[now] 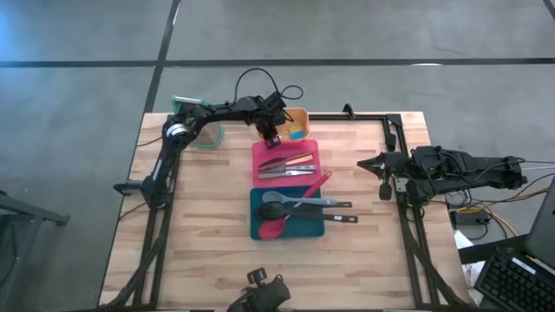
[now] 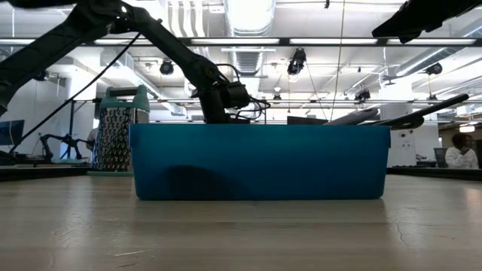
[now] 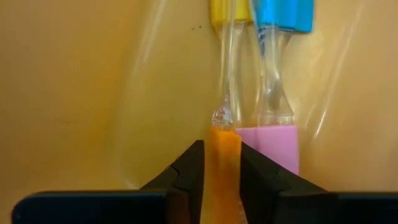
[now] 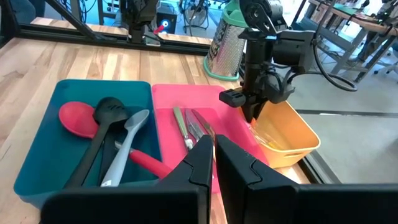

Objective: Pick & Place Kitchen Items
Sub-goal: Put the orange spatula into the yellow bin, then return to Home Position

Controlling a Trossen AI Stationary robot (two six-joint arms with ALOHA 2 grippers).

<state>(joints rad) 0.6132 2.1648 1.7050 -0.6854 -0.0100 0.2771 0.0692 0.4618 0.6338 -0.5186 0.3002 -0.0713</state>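
I can read no brand, label or writing on anything here.

My left gripper [image 1: 270, 135] reaches down over the orange tray [image 1: 298, 119] at the far middle of the table. In its wrist view the two dark fingers [image 3: 189, 171] stand a little apart with a slim orange piece [image 3: 224, 163] running between them. The gaps at each side are so thin that I cannot tell whether the pads are touching it or have just let go. Just beside it lies a pink piece [image 3: 275, 144] on a clear stem. Beyond them lie a yellow piece [image 3: 222, 11] and a blue piece [image 3: 283, 14], all on the tray floor.

My right gripper [image 1: 382, 178] waits at the right edge of the table, well apart from the trays, its fingers [image 4: 200, 163] pressed together on nothing.

The pink tray [image 1: 264, 154] sits just nearer than the orange one and holds slim knives and metal cutlery [image 1: 286, 166] lying side by side. The teal tray [image 1: 257, 227] sits nearer again, touching it. A red spoon [image 1: 274, 227], a black spoon [image 1: 271, 198] and a grey spoon [image 1: 305, 205] lie in it, their handles sticking out over its right rim. The green-topped grater [image 2: 115, 135] stands at the far left of the table, beside the left arm.
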